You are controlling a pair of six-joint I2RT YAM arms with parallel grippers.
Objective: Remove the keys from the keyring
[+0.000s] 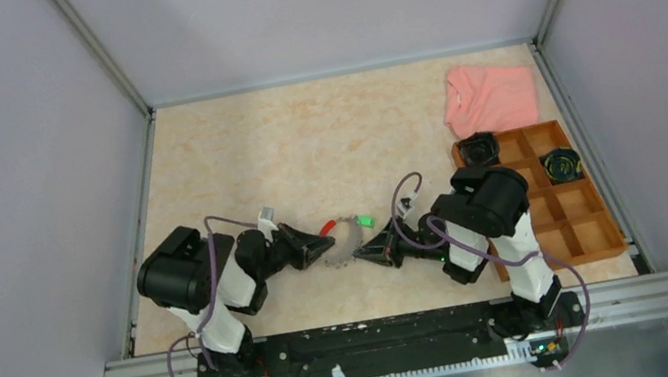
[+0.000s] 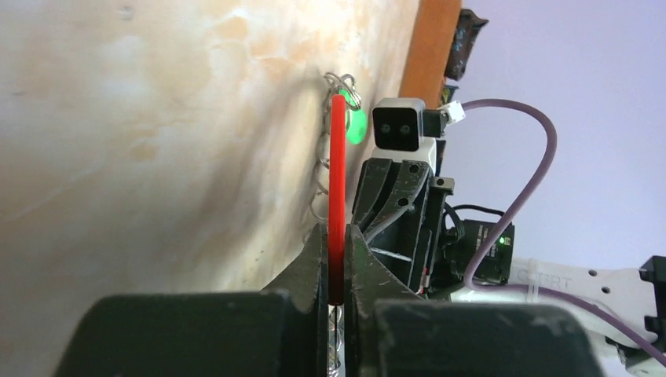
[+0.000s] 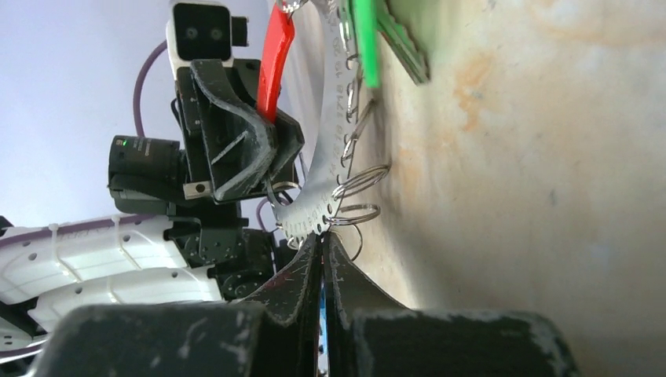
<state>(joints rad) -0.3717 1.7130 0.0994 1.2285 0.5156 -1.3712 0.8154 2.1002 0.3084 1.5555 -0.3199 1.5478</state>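
The keyring (image 1: 343,245) is a grey metal hoop lying mid-table between both grippers; in the right wrist view it shows as a flat perforated band (image 3: 324,157) carrying small split rings (image 3: 360,180). My left gripper (image 1: 325,244) is shut on its red sleeve (image 2: 338,188). The green-headed key (image 1: 365,219) hangs at the hoop's far side and also shows in the right wrist view (image 3: 366,39). My right gripper (image 1: 362,253) is shut at the hoop's lower end (image 3: 320,239), with the thin metal band pinched between the jaws.
An orange compartment tray (image 1: 611,238) stands at the right, with black coiled bundles (image 1: 478,147) (image 1: 560,165) in its far cells. A pink cloth (image 1: 490,96) lies behind it. Walls close the left, back and right sides.
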